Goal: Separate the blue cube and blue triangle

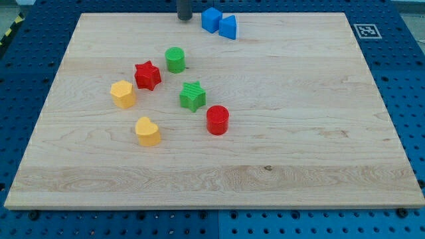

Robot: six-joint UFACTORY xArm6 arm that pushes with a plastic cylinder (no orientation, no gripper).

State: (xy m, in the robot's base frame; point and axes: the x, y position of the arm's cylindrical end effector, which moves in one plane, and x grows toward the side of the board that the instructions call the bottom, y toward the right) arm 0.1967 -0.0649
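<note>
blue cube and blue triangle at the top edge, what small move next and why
Probably slide my tip toward the view's right into the blue cube, angled to peel it downward. The cube sits against the blue triangle near the wooden board's top edge, and my tip stands just left of the cube, so a straight push would shove both together.

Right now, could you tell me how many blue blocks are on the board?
2. The blue cube sits at the view's top edge, and the blue triangle touches its right side. My tip stands just left of the cube. None seems hidden.
</note>
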